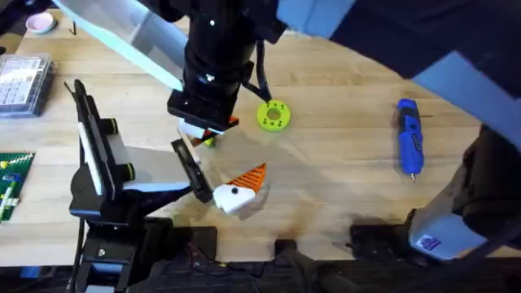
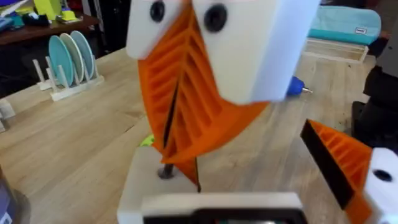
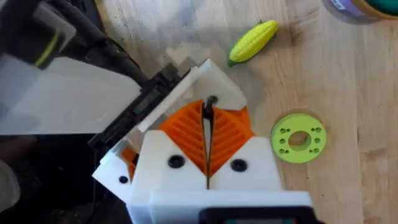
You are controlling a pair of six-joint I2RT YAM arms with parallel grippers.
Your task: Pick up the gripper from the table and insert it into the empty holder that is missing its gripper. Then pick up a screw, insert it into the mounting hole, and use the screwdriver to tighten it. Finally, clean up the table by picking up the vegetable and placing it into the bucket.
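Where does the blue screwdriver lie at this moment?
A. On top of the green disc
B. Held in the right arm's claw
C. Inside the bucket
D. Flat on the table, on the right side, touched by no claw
D: in the overhead view the screwdriver lies flat on the bare table on the right side, well apart from the green disc, with no claw touching it.

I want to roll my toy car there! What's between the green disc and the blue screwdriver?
Nothing is there. In the overhead view, only bare wooden table lies between the green disc and the blue screwdriver.
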